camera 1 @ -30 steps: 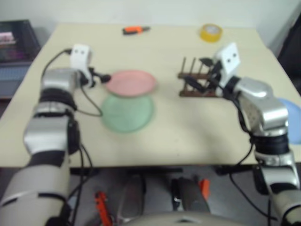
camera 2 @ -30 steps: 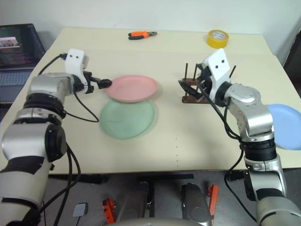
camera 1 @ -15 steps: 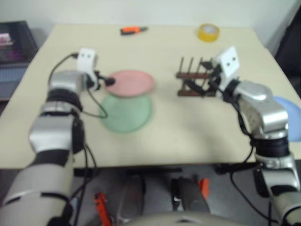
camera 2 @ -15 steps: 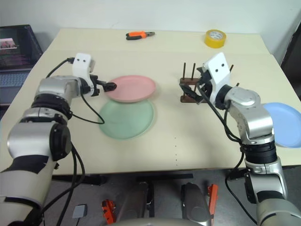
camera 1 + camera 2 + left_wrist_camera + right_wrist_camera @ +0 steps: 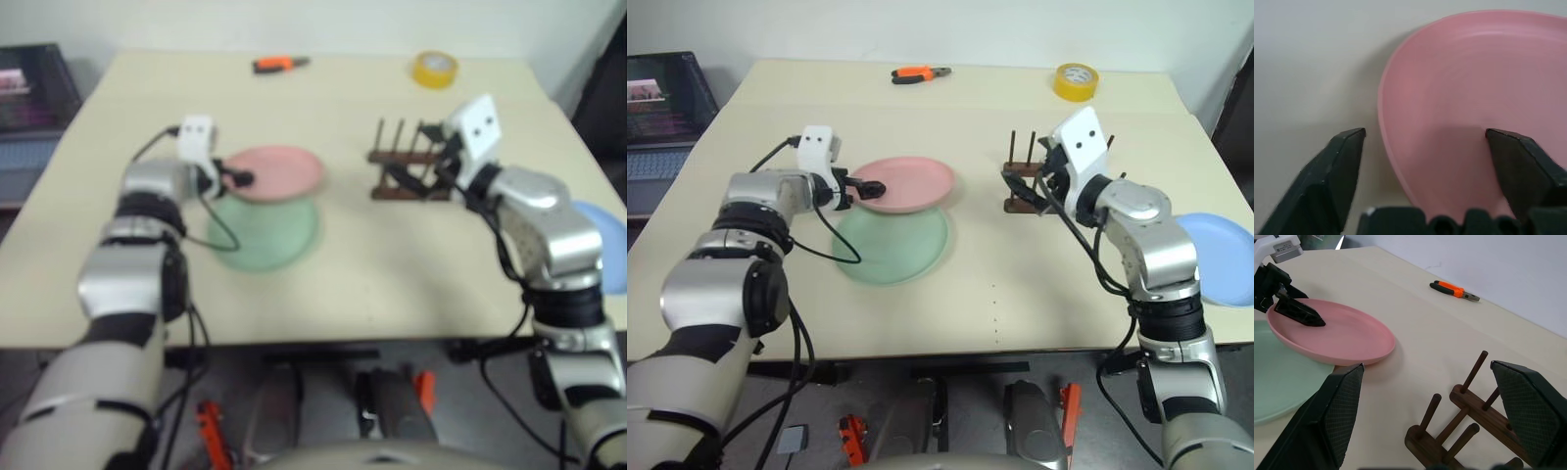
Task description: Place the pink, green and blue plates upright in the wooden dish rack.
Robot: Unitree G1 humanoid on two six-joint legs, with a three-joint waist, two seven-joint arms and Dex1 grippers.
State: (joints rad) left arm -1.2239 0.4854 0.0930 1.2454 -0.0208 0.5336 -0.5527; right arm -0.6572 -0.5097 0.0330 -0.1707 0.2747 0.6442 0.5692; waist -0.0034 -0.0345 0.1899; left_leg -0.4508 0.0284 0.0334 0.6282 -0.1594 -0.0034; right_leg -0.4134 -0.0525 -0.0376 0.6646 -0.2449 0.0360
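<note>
Rack [image 5: 1031, 183] empty, all three plates still flat: left gripper [image 5: 869, 190] straddles pink plate's [image 5: 906, 183] rim, unclosed; right gripper [image 5: 1425, 426] gapes beside rack.

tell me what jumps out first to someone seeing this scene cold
The left tool straddles the near-left rim of the pink plate, one finger over it and one outside, not yet clamped. That plate overlaps the far edge of the green plate mid-table. The right tool hangs open by the empty wooden dish rack, with the blue plate at the table's right edge.
</note>
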